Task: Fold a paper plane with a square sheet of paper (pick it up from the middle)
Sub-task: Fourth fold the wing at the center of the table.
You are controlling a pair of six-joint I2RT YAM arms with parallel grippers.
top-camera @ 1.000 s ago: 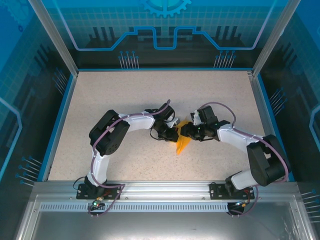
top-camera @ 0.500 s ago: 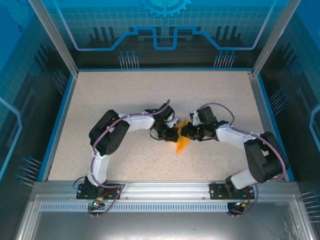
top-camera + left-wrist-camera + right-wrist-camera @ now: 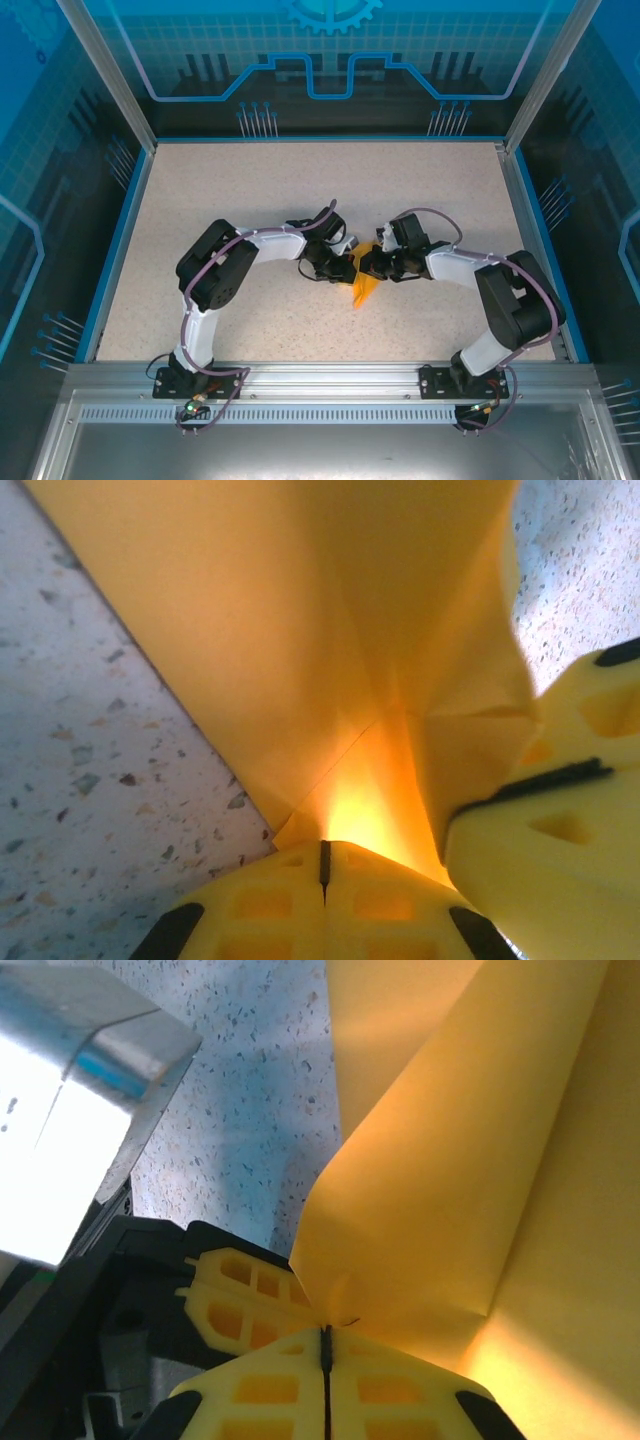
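Near the middle of the speckled beige tabletop (image 3: 250,200): thin creased orange sheet of paper (image 3: 363,287), folded to a narrow point aimed toward the arm bases. Clamped at its upper end by the left gripper (image 3: 347,268), yellow fingers (image 3: 260,900) pressed together on the paper. Clamped just beside by the right gripper (image 3: 367,264), jaws likewise closed tight on the fold.

Your two arms: finish and fittings.
Your left arm (image 3: 268,241) and right arm (image 3: 462,266) have white links, black joint housings and looping grey-purple cables (image 3: 430,211); your left gripper (image 3: 323,846) and right gripper (image 3: 327,1332) carry yellow moulded fingers with square pockets and black trim.
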